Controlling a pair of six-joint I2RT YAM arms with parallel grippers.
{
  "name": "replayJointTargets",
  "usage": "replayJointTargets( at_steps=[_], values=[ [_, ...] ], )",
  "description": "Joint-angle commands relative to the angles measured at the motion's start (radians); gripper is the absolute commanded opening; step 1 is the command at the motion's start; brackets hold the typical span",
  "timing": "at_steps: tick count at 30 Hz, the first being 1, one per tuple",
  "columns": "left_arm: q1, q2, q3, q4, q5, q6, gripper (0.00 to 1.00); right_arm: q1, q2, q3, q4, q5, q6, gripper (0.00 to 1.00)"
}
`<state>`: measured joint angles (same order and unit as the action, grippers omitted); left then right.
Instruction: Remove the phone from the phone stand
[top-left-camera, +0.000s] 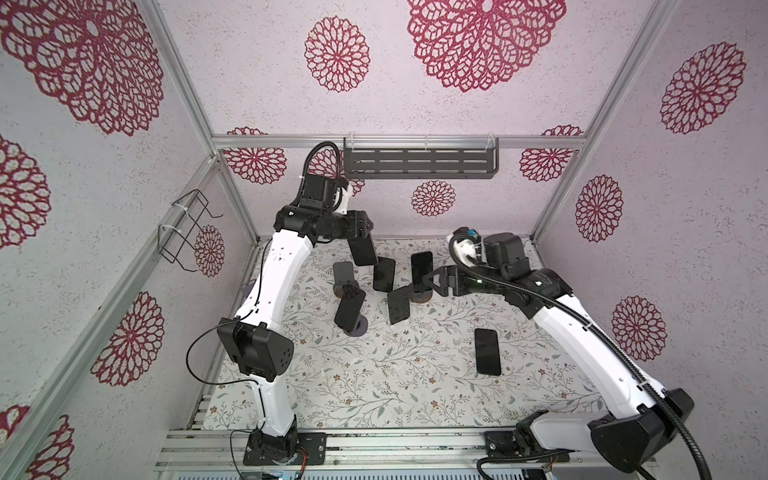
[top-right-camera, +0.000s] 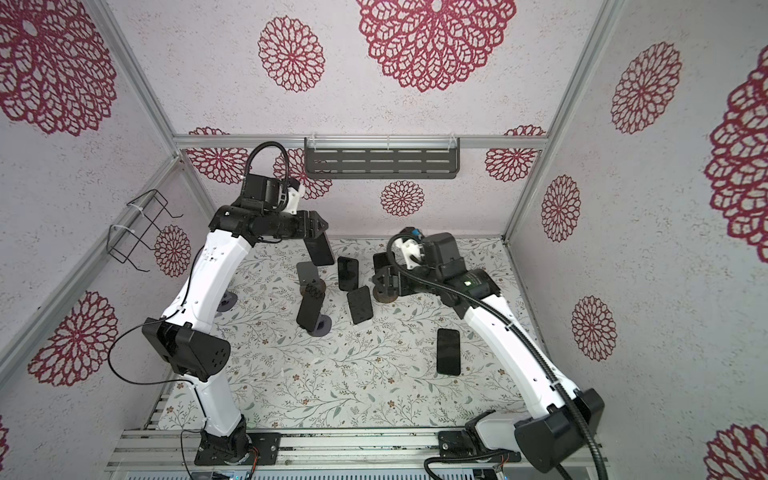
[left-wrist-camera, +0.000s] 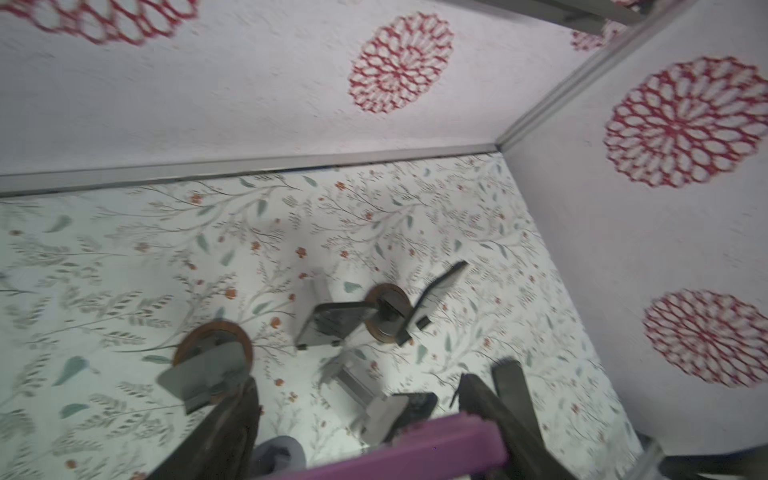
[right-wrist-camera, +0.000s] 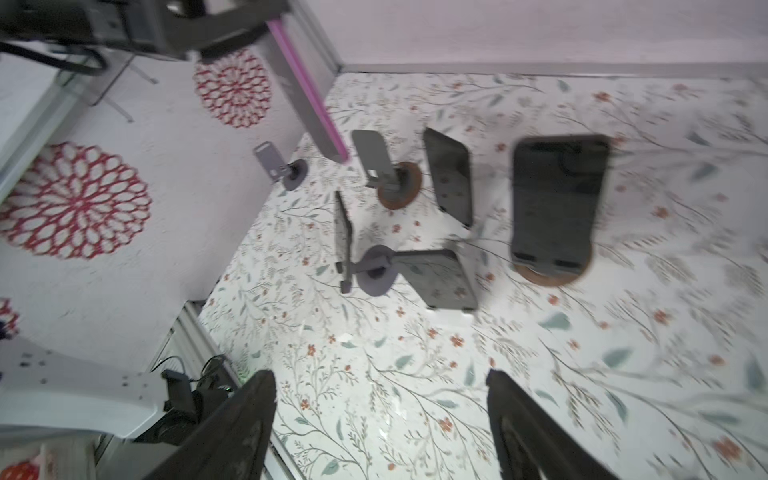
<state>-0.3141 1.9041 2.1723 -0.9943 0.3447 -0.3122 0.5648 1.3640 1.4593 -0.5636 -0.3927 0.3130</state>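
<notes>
Beside brown stand (right-wrist-camera: 548, 276), my right claw (right-wrist-camera: 380, 376) gapes wide, empty, facing phone (right-wrist-camera: 557, 195) on it. Left claw (left-wrist-camera: 359, 386) clamps pink phone (top-left-camera: 364, 252), aloft, apart from stand. Next, I judge: bring pink phone to right claw, close right, open left.

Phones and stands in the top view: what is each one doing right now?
left end effector: shut on pink-edged phone.
pink-edged phone: up in the air.
right end effector: open, empty.
phone on brown-based stand: propped on it.
phone on grey stand: propped, tilted.
flat phone: lying on the table.
bare stand: no phone.
</notes>
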Motion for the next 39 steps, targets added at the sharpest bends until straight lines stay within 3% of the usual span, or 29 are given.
replayJointTargets(
  at_steps=[1,9,27,30,35,39],
  values=[
    [-0.049,-0.038,-0.045,-0.008,0.174,-0.045,0.42,0.056,0.059,0.047,0.105,0.030,-0.032,0.80],
    [-0.070,-0.104,-0.215,0.130,0.270,-0.131,0.41,0.084,0.131,0.016,0.225,0.136,-0.021,0.72],
    [-0.070,-0.156,-0.338,0.284,0.355,-0.189,0.45,0.078,0.185,-0.024,0.311,0.054,0.091,0.12],
    [-0.060,-0.173,-0.381,0.357,0.400,-0.212,0.57,0.076,0.180,-0.025,0.327,0.020,0.113,0.01],
    [-0.017,-0.268,-0.567,0.651,0.421,-0.350,0.96,0.056,0.132,-0.040,0.353,-0.023,0.150,0.00],
    [0.044,-0.361,-0.757,0.952,0.472,-0.499,0.98,-0.027,0.054,-0.112,0.414,-0.119,0.268,0.00]
  ],
)
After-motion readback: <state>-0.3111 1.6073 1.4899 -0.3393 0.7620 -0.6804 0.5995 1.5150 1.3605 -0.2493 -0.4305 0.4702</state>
